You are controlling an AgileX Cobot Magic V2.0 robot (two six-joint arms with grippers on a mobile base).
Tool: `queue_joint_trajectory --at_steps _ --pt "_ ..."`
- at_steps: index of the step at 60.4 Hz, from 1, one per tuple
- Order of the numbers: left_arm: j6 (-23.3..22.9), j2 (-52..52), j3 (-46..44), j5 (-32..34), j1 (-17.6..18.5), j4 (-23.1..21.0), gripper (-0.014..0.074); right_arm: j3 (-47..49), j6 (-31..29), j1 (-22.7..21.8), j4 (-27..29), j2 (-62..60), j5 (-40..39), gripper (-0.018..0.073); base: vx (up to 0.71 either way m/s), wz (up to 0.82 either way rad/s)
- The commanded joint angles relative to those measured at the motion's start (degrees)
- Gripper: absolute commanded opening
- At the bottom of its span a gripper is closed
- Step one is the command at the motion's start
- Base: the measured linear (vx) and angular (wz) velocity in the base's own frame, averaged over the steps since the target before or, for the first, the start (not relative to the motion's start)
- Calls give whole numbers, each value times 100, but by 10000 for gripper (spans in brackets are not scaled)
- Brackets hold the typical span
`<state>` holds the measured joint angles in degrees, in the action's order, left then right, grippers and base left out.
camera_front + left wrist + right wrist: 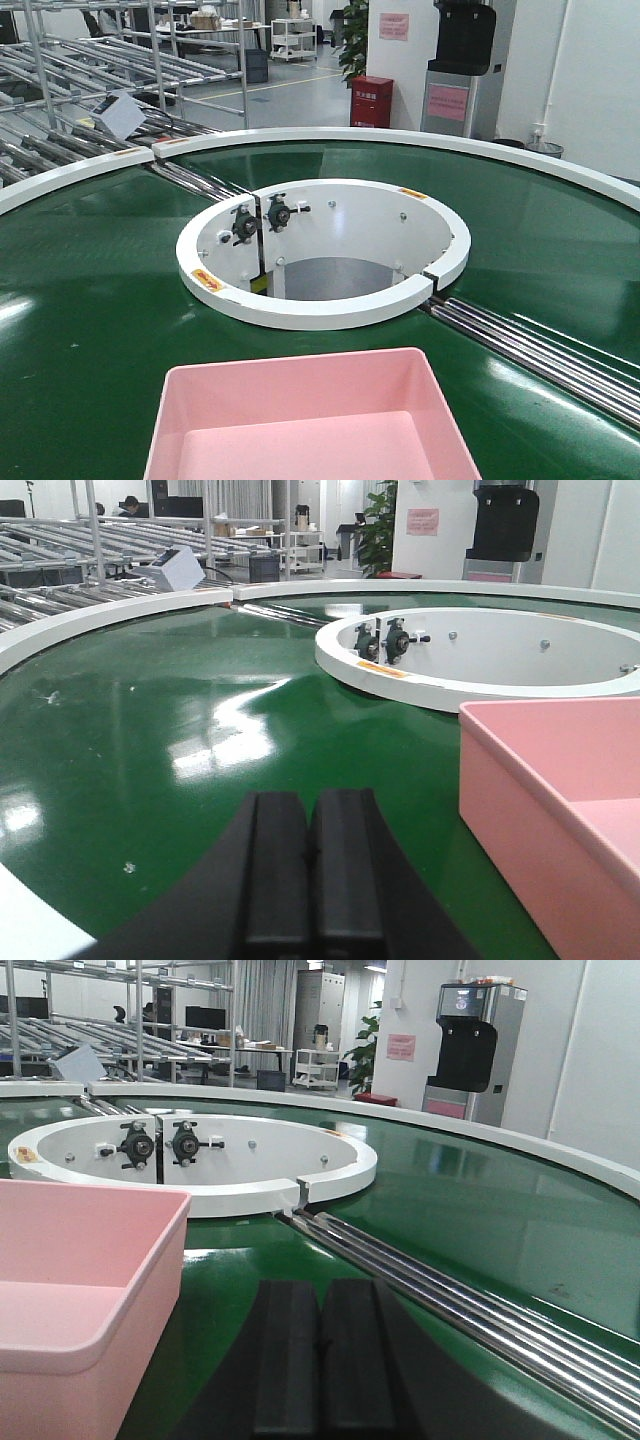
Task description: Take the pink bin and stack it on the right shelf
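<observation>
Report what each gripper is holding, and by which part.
Nothing is held. The left gripper and the right gripper each have their jaws shut together with nothing between; the pink bin sits apart from both on the green belt.

The shallow rectangular pale-pink plastic bin [300,385] has smooth, satin walls. The curved green conveyor belt [100,300] is glossy, with bright reflections. The white painted metal ring [320,312] looks smooth; the bare steel rollers [545,352] gleam.

Pale pink bin [300,425] on a glossy green belt [90,300]
White ring [320,312] with small yellow-and-red labels [208,280] mid-frame; silver rollers [540,353] lower right; red box [372,100] top centre; grey floor [300,100] beyond.
</observation>
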<state>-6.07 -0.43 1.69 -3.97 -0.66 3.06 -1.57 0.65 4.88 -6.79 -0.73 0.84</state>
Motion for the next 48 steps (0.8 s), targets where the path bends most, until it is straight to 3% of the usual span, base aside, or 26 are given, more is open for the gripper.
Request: queue_joint_trajectory --at_steps 1,9,13,19,33,43,48 --pt "-28 -116 43 594 -18 4 -6 -27 -65 -26 -66 -60 -678 -9 0 0" --pt "-33 -116 -505 824 -18 -1 -6 154 -65 -26 -60 -60 -1664 -9 0 0" --pt "-95 -100 -989 695 -18 -1 -6 525 -31 -26 -59 -48 -1552 -9 0 0" --pt "-267 117 -1884 57 -18 -1 -6 1402 40 -26 -59 180 -510 -9 0 0" --pt "210 1540 -3837 -2950 -18 2 -6 3372 26 -26 -32 1620 3052 -9 0 0" --pt "87 2086 -3954 -3650 -18 -16 -3 3617 71 -26 -11 2491 3759 -8 0 0" --pt "32 2321 -3972 -4089 -18 -83 51 3651 64 -26 -4 2861 3952 22 0 0"
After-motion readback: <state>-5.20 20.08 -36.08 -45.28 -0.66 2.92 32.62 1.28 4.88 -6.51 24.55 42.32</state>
